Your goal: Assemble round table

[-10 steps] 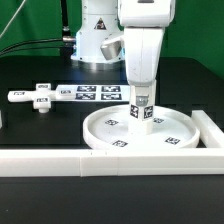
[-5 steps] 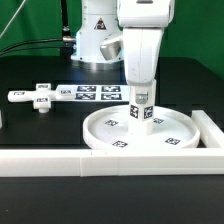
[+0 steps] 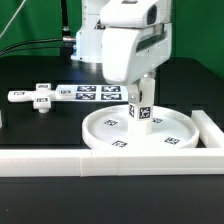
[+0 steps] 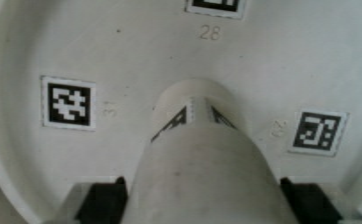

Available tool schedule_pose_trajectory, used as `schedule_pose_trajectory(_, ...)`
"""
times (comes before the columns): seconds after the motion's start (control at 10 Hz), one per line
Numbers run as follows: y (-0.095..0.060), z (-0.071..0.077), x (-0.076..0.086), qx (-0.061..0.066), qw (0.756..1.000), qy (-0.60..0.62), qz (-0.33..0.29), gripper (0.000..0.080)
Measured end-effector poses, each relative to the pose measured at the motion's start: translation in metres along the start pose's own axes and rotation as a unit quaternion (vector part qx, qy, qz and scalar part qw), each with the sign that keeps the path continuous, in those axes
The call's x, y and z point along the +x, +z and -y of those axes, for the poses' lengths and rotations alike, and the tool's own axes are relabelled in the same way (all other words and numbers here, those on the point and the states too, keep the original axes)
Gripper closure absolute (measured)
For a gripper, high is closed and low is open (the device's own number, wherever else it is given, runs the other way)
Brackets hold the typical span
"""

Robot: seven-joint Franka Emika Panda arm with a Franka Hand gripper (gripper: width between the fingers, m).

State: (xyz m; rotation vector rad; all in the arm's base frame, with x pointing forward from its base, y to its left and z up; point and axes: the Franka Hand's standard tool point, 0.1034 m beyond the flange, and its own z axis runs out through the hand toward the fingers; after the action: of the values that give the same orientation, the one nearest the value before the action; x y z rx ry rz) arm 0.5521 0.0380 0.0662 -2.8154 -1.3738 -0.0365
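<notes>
- Gripping the short cylinder leg (image 3: 142, 116) near its top, the jaws are closed on it from both sides; it stands upright at the middle of the round disc (image 3: 100, 140), near and to the exterior view's right on the bench (image 3: 40, 125).
- The leg looks like light, stiff, smooth plastic, probably slippery; a firm hold high on the cylinder suits it.
- The wrist view shows the finger pads (image 4: 103, 197) against the leg's flanks; only the exterior view shows the cross-shaped base (image 3: 38, 96), far left and well apart.

Robot lab, black worktable (image 3: 190, 88), tagged marker board (image 3: 98, 94), robot arm (image 3: 125, 45)
</notes>
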Motion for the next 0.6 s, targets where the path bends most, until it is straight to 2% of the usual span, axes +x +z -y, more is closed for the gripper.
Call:
schedule_pose_trajectory(0.4, 0.0000, 0.0001, 0.0003, 0.000, 0.992, 0.125, -0.001, 0.0392)
schedule_pose_trajectory(0.6, 0.0002, -0.0001, 0.0012, -0.001, 0.978, 0.208, -0.004, 0.0392)
